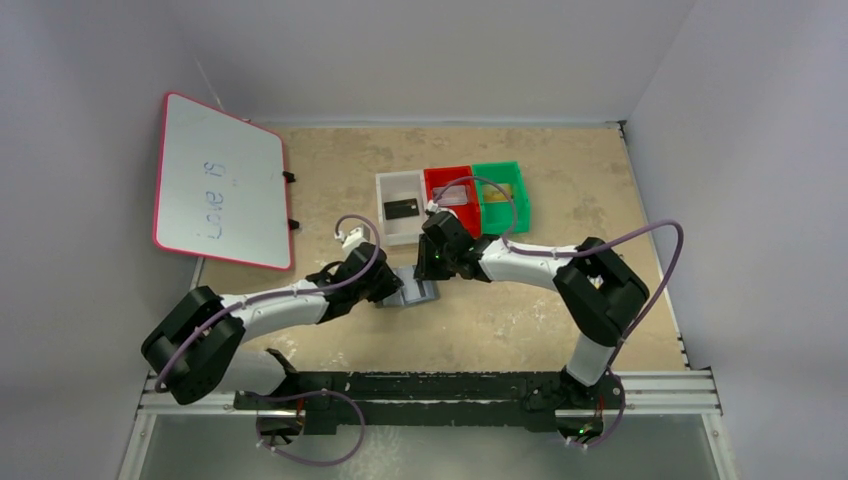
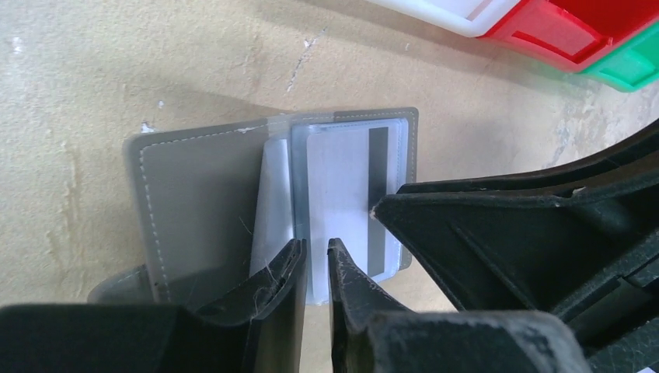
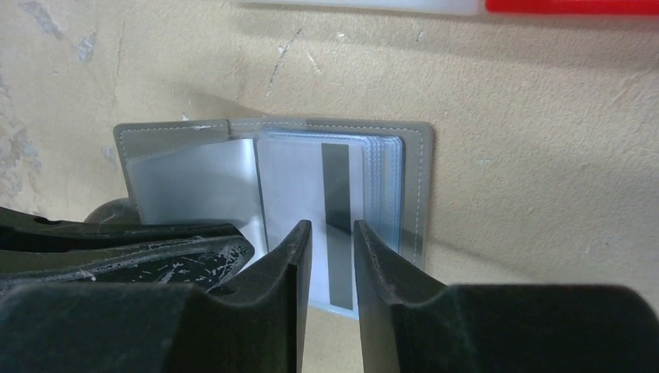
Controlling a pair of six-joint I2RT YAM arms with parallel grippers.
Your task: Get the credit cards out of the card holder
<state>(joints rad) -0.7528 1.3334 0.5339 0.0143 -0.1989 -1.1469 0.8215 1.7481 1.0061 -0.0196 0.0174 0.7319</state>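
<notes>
The grey card holder [image 1: 418,293] lies open and flat on the table between my two grippers. In the left wrist view the card holder [image 2: 202,194] shows a silvery credit card [image 2: 342,179] with a dark stripe in its right pocket, sticking out a little at the near edge. My left gripper [image 2: 315,247] hovers over that edge, its jaws a narrow gap apart with nothing pinched. My right gripper [image 3: 332,227] stands over the same card [image 3: 299,186], slightly open and holding nothing. A black card [image 1: 400,208] lies in the white tray.
A white tray [image 1: 400,180], a red tray [image 1: 445,172] and a green tray [image 1: 497,166] stand in a row just behind the card holder. A pink-framed whiteboard [image 1: 220,180] lies at the far left. The two grippers' fingers sit very close together.
</notes>
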